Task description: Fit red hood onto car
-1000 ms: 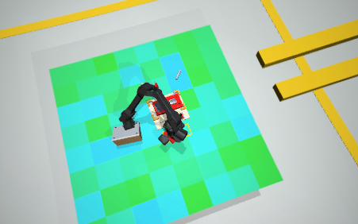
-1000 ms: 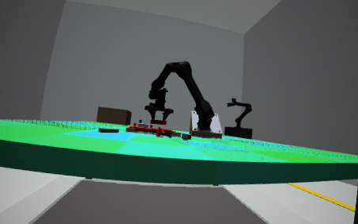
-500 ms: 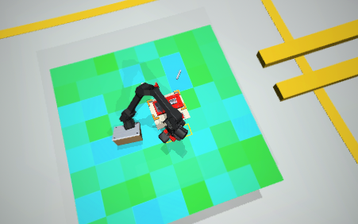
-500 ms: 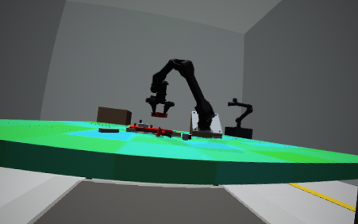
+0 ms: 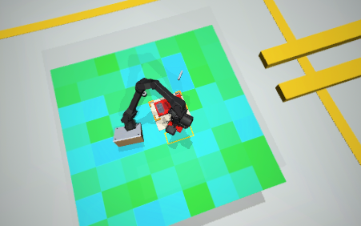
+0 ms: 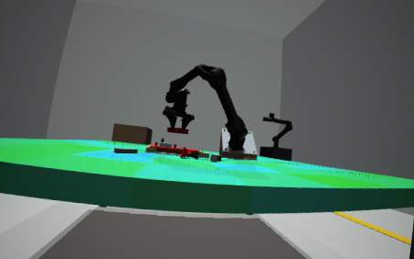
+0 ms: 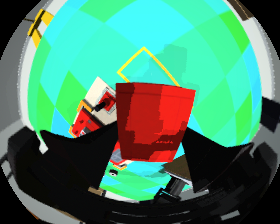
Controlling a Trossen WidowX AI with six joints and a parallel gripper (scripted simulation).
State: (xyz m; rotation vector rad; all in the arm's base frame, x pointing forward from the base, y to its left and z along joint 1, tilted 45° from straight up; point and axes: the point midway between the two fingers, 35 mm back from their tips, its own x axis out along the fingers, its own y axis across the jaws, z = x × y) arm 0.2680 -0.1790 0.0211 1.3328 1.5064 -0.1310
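The red hood [image 6: 178, 131] [image 7: 153, 117] is held roughly level in my gripper [image 6: 179, 129] [image 7: 151, 126], which is shut on its two sides. It hangs clear above the table, with a gap below it in the exterior view. In the top view the arm covers most of the hood. The red car chassis [image 5: 166, 108] [image 6: 174, 149] [image 7: 80, 120] sits low on a pale board, beside and below the hood, with orange jig corners around it. The hood is off to one side of it in the wrist view. The pegs are too small to tell clearly, and the hood's holes are hidden.
A yellow outline [image 5: 181, 139] [image 7: 131, 60] marks the table beside the chassis. A small grey bar [image 5: 180, 75] [image 6: 126, 151] lies near the chassis. The arm's base block [image 5: 128, 140] stands on the other side. A brown box [image 6: 132, 133] and another small arm stand farther back.
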